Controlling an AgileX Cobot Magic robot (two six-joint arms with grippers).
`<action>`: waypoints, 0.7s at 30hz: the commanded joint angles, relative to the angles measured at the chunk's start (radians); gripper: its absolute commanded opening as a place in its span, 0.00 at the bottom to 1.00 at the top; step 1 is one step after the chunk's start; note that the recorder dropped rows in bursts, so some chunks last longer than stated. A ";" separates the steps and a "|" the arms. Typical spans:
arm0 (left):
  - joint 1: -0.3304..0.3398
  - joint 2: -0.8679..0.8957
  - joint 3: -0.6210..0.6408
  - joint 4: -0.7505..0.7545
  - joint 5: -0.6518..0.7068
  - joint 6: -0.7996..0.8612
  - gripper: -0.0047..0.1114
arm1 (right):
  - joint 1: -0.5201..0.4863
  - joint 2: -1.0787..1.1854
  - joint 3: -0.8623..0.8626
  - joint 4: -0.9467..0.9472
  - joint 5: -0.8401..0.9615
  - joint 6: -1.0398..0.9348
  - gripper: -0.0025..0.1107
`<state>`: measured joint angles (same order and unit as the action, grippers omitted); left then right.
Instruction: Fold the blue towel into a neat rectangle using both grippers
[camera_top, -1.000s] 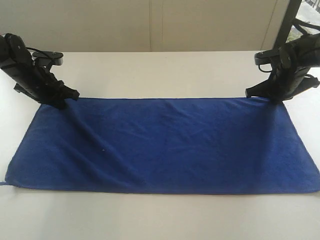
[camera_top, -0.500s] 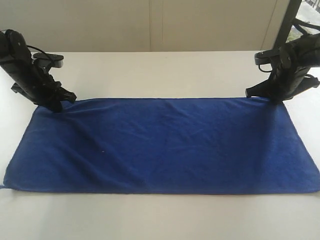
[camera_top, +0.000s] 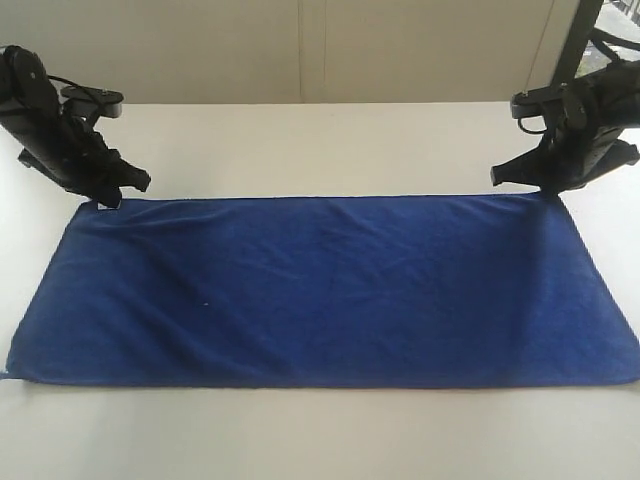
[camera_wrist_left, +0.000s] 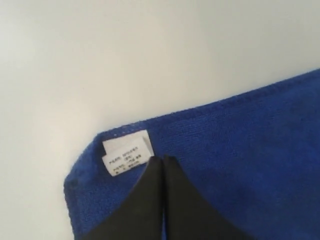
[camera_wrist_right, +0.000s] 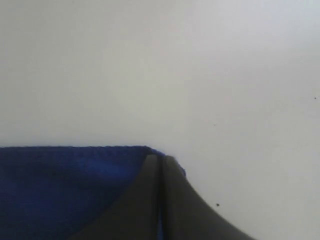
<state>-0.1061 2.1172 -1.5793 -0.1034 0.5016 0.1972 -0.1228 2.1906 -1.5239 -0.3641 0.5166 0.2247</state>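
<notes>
The print on the white label (camera_wrist_left: 126, 156) at a corner of the blue towel (camera_top: 320, 290) is too blurred to read. Beyond its far corners, the left arm (camera_top: 35, 110) and the right arm (camera_top: 600, 110) run off the exterior view's sides.

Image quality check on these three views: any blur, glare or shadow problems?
Exterior view: even, soft light, no glare on the table; the blue towel reads darker toward the picture's right. Left wrist view: label print too soft to read, jaws blurred near the lens. Right wrist view: softest overall, towel edge and jaws fuzzy.
</notes>
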 joint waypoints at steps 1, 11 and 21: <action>0.004 -0.009 -0.004 0.000 -0.035 -0.006 0.04 | -0.008 -0.013 -0.002 -0.002 -0.004 0.006 0.02; 0.004 0.047 -0.004 0.008 -0.087 -0.006 0.04 | -0.008 -0.009 0.001 -0.002 -0.027 0.006 0.02; 0.004 0.040 -0.006 0.011 -0.084 -0.006 0.04 | -0.008 -0.001 0.001 -0.009 -0.007 0.006 0.02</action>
<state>-0.1061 2.1714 -1.5814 -0.0882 0.3843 0.1972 -0.1228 2.1972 -1.5239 -0.3649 0.5053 0.2247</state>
